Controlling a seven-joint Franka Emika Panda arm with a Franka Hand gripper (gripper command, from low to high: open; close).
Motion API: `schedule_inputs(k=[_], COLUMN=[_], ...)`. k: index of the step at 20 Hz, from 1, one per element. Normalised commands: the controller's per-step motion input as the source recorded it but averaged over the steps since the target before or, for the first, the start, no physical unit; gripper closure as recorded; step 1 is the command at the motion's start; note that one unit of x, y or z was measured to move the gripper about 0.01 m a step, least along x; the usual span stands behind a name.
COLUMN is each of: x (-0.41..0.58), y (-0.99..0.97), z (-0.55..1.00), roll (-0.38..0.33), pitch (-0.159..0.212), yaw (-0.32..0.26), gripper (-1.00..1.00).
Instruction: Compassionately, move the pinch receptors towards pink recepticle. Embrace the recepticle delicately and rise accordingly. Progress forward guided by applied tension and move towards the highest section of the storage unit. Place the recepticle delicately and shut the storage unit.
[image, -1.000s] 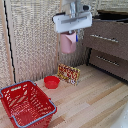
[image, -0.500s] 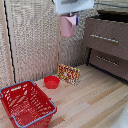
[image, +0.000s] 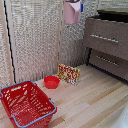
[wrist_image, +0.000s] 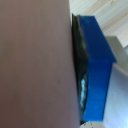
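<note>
The pink recepticle (image: 71, 13), a pale pink cup, hangs high in the air at the top edge of the exterior view, left of the storage unit (image: 107, 46). My gripper (image: 75, 2) is shut on its rim and is mostly cut off by the frame; only a blue fingertip (image: 81, 6) shows. In the wrist view the recepticle's wall (wrist_image: 35, 65) fills most of the picture, with a blue fingertip (wrist_image: 96, 65) pressed against it. The storage unit's upper drawer front (image: 106, 36) carries a silver bar handle (image: 104, 38). I cannot tell whether the highest section is open.
A red wire-sided basket (image: 26, 103) stands on the wooden floor at the exterior view's left. A low red bowl (image: 51, 82) and a patterned box (image: 68, 74) sit by the wicker wall. A lower drawer (image: 107, 61) sits near the floor.
The gripper has risen with the pink recepticle, and the arm has mostly left the frame at the top. The recepticle has also shifted slightly towards the storage unit.
</note>
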Motion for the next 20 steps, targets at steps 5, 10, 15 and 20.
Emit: schedule_inputs(k=[5,10,15,20], x=[0.315,0.336,0.287,0.258], y=[-0.45,-0.51,-0.65,-0.73], z=[0.79,0.80,0.74,0.70], roll=[-0.030,-0.036,-0.021,-0.034], pitch=[0.058,0.026,0.009,0.008], yaw=[-0.224,-0.187,-0.152,-0.119], gripper=[1.00,1.00,1.00,1.00])
